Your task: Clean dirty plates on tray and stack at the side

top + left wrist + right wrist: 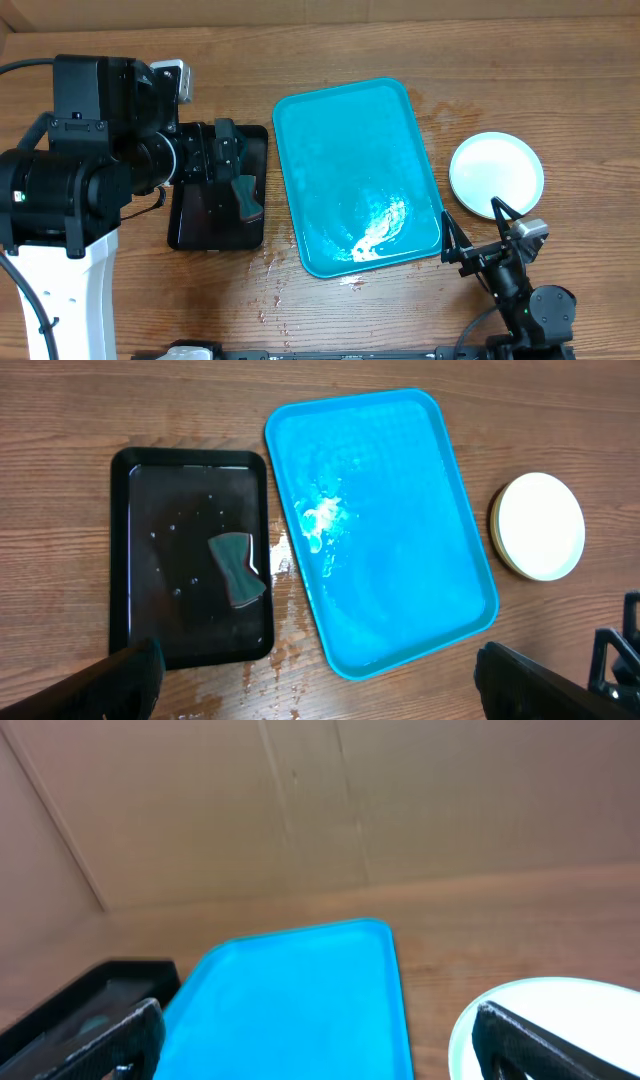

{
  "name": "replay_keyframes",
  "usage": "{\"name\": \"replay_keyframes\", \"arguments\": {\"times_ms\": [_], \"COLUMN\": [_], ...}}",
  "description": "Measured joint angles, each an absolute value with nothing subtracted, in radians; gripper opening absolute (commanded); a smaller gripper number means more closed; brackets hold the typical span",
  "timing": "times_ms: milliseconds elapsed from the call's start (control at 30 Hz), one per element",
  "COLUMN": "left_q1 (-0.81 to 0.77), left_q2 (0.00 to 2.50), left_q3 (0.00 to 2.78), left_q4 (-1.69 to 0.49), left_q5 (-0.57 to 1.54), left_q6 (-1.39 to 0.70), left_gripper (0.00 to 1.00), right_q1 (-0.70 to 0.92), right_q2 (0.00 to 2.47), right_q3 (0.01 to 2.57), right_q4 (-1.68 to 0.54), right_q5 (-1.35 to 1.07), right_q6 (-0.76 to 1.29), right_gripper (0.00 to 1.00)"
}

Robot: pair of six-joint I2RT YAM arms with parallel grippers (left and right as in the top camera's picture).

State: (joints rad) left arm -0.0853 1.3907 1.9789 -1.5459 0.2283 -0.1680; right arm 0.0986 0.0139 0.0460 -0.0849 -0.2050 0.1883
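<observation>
The turquoise tray (355, 175) lies at the table's centre, wet and with no plates on it; it also shows in the left wrist view (380, 530) and the right wrist view (290, 1000). The plates (497, 175) sit in one stack on the table right of the tray, a clean pale blue-white one on top, with a yellow-green rim showing under it in the left wrist view (540, 525). The stack also shows in the right wrist view (560, 1020). My left gripper (222, 150) (315, 660) is open and empty, high above the black tray. My right gripper (475, 225) (318, 1025) is open and empty, near the tray's front right corner.
A black tray (190, 215) (180, 520) lies left of the turquoise tray with a green sponge (245, 197) (237, 567) in it. Water drops wet the wood at the trays' front edges (290, 640). A cardboard wall (300, 800) stands behind the table.
</observation>
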Motion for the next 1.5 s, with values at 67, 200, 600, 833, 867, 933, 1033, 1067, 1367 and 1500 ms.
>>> {"name": "replay_keyframes", "arguments": {"times_ms": [67, 200, 600, 833, 867, 933, 1033, 1067, 1367, 1500], "left_q1": [-0.085, -0.085, -0.085, -0.085, -0.085, -0.085, -0.085, -0.085, -0.092, -0.083], "left_q2": [1.391, 1.391, 1.391, 1.391, 1.391, 1.391, 1.39, 1.389, 1.145, 0.888], "left_q3": [1.979, 1.979, 1.979, 1.979, 1.979, 1.979, 1.978, 1.977, 1.715, 1.371], "left_q4": [-1.546, -1.546, -1.546, -1.546, -1.546, -1.546, -1.565, -1.567, -1.127, -0.815], "left_q5": [0.228, 0.228, 0.228, 0.228, 0.228, 0.228, 0.205, 0.184, 0.071, 0.082], "left_q6": [-0.168, -0.168, -0.168, -0.168, -0.168, -0.168, -0.167, -0.165, -0.149, -0.119], "left_gripper": [1.0, 1.0, 1.0, 1.0, 1.0, 1.0, 1.0, 1.0, 1.0, 1.0], "right_q1": [0.099, 0.099, 0.099, 0.099, 0.099, 0.099, 0.099, 0.099, 0.099, 0.099], "right_q2": [0.014, 0.012, 0.011, 0.011, 0.011, 0.011, 0.011, 0.011, 0.011, 0.011], "right_q3": [0.019, 0.018, 0.018, 0.018, 0.018, 0.018, 0.018, 0.018, 0.018, 0.018], "right_q4": [-0.073, -0.035, -0.068, -0.068, -0.068, -0.068, -0.068, -0.068, -0.069, -0.069], "right_q5": [-0.204, -0.203, -0.202, -0.202, -0.202, -0.202, -0.202, -0.203, -0.202, -0.202], "right_q6": [0.205, 0.221, 0.235, 0.236, 0.235, 0.235, 0.236, 0.235, 0.235, 0.236], "right_gripper": [1.0, 1.0, 1.0, 1.0, 1.0, 1.0, 1.0, 1.0, 1.0, 1.0]}}
